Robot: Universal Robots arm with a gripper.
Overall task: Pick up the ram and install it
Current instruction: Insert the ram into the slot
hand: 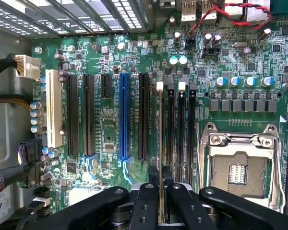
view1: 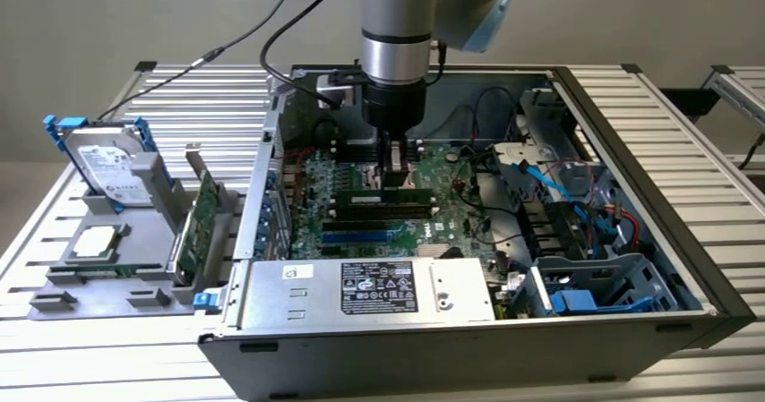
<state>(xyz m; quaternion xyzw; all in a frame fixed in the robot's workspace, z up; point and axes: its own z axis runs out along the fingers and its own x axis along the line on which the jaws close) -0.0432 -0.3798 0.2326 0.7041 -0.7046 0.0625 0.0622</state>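
Slatted bench (view1: 669, 133), open case (view1: 478, 357) mid-frame. Claw (hand: 160, 191) closed on ram (hand: 160, 134), held edge-on over memory slots (hand: 181, 129). Insertion step, I judge; ram must sit square to slot.

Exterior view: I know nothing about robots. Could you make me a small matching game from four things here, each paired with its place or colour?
Things:
1. ram
2. hard drive
3. power supply
4. long slot

Descriptions:
A. silver labelled box inside the case, nearest the camera
B. blue
C. gripped by the jaws over the motherboard
D. standing in the grey rack outside the case

Pairs: 1-C, 2-D, 3-A, 4-B
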